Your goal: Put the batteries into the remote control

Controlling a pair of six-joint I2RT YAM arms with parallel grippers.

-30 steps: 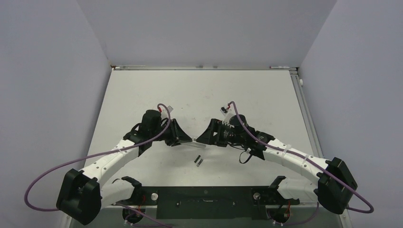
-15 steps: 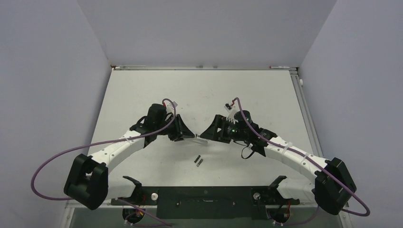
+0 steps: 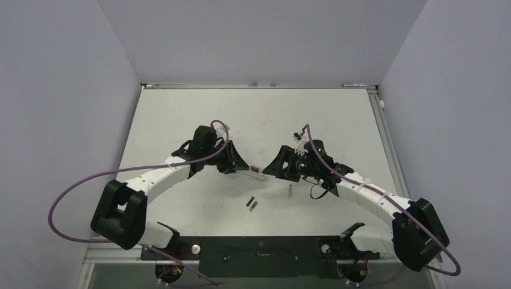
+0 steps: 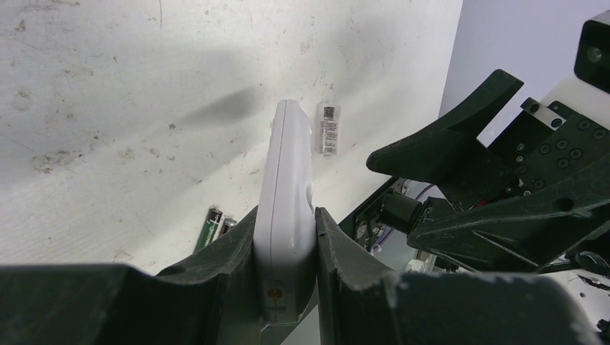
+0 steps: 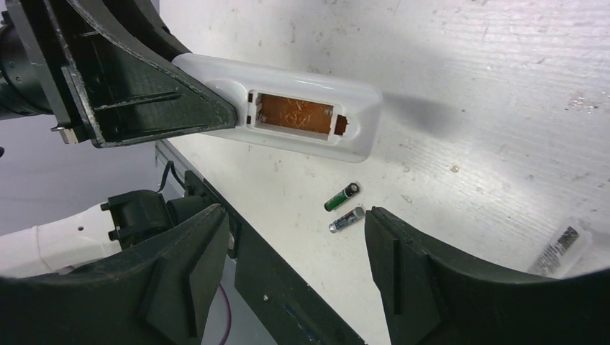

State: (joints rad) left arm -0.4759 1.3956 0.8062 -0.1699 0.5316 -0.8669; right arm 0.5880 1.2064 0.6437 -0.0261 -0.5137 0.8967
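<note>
1. Top view: my left pincer [image 3: 240, 168] is clamped on one end of the remote control [image 3: 255, 170]. Its long axis runs left to right, and its free end points at my right pincer [image 3: 272, 169]. The batteries [image 3: 251, 204] lie side by side on the worktop [image 3: 181, 114], nearer my bases. A small cover piece [image 3: 290, 191] lies to their right.
2. Left wrist view: the remote control [image 4: 286, 180] shows edge-on, squeezed between my left pincer's [image 4: 284, 217] fingers and pointing straight out from them. The batteries [image 4: 212, 224] lie below on the left.
3. Right wrist view: my right pincer [image 5: 291, 223] is spread wide and holds nothing. The remote control [image 5: 302, 115] turns its open, empty battery bay toward this camera, and its shadow suggests it is held clear of the worktop. The batteries [image 5: 341, 197] lie beneath it. I judge the remote light, stiff and glossy, so it could slip in my grip. The batteries are hard, round cylinders that are likely to roll. I would pinch one across the middle of its barrel, with its axis parallel to the bay.
</note>
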